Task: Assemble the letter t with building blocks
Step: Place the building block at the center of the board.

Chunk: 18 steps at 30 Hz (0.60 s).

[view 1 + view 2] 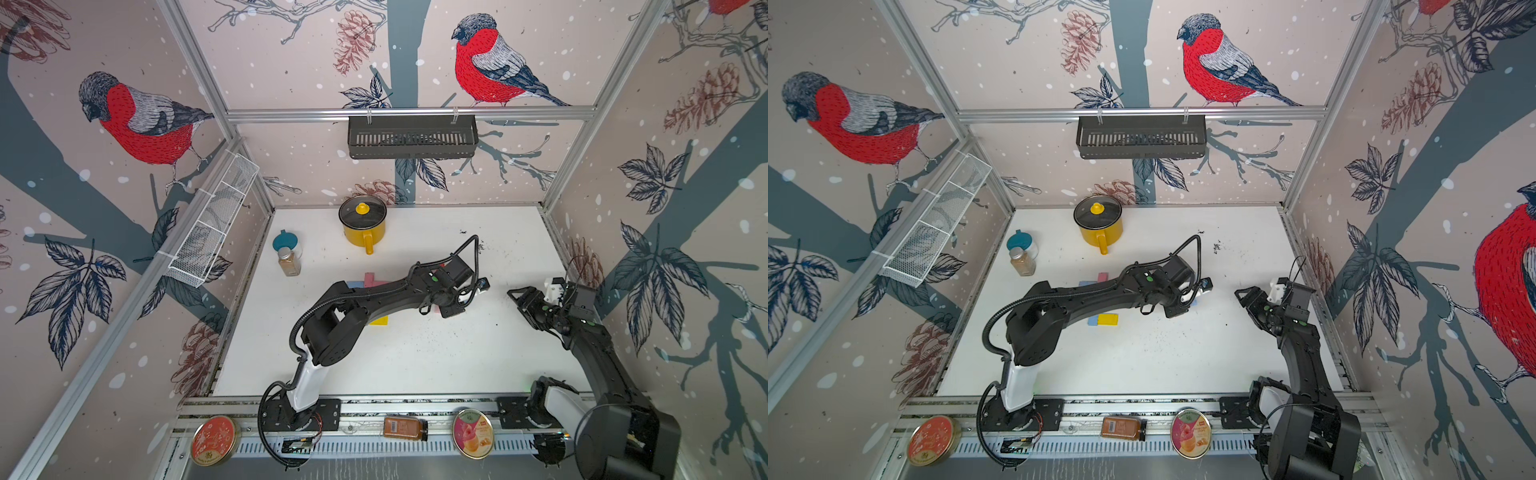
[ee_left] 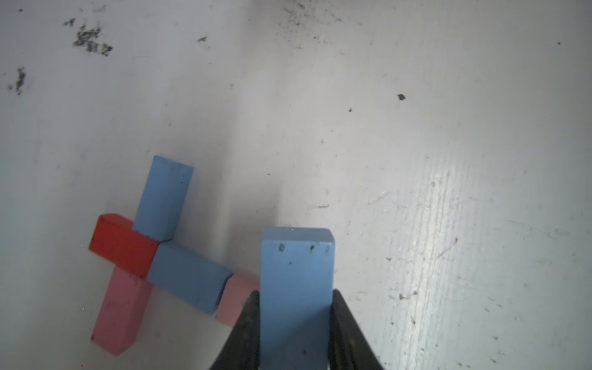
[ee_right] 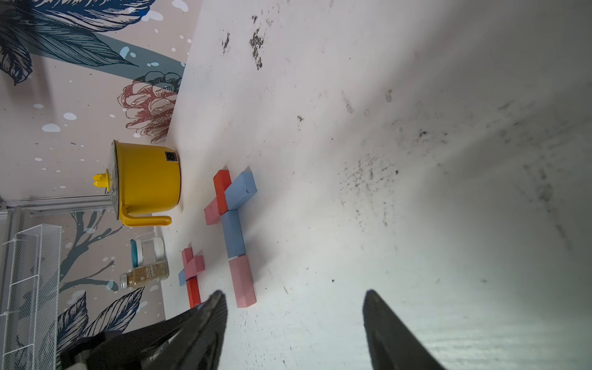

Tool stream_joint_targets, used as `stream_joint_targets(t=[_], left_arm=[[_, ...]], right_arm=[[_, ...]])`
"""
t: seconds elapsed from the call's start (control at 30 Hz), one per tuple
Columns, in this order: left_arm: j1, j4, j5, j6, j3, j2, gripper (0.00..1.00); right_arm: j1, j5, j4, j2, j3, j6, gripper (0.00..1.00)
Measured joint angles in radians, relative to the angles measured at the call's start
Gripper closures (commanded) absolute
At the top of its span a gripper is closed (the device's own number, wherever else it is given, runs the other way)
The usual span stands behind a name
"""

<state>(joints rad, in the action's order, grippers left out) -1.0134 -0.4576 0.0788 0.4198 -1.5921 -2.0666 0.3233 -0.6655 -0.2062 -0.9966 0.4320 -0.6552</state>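
Left gripper [image 2: 294, 294] clamps a blue block [image 2: 296, 272] beside the pink stem end of my letter [image 2: 189, 275]. Cross laid; I judge this piece is left. Right gripper [image 3: 294, 293] gapes, empty.

Flat cross on desk [image 2: 416, 160]: red block [image 2: 123, 245], two light blue blocks [image 2: 163, 195], two pink blocks [image 2: 120, 310], touching. Third light blue block [image 2: 296, 288] gripped, beside pink end. Yellow block [image 1: 1108, 319] flat, mid-frame in a top view.

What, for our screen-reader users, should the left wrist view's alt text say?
The left gripper clamps a light blue block over a scuffed white table. Beside it lie one red, two blue and two pink blocks, joined in a rough cross.
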Motion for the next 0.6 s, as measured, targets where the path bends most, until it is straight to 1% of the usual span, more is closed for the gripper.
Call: stream_joint_targets(t=[0.2, 0.43, 0.6], left_arm=[[-0.027, -0.051, 0.045, 0.086, -0.123, -0.121, 0.82], [-0.027, -0.107, 0.043, 0.148, -0.204, -0.210, 0.83], [-0.026, -0.125, 0.022, 0.168, -0.219, -0.229, 0.83]], right_arm=[[0.000, -0.019, 0.034, -0.010, -0.047, -0.003, 0.55], [-0.052, -0.024, 0.085, -0.050, -0.085, -0.006, 0.75], [-0.122, -0.021, 0.137, -0.075, -0.114, -0.040, 0.76]])
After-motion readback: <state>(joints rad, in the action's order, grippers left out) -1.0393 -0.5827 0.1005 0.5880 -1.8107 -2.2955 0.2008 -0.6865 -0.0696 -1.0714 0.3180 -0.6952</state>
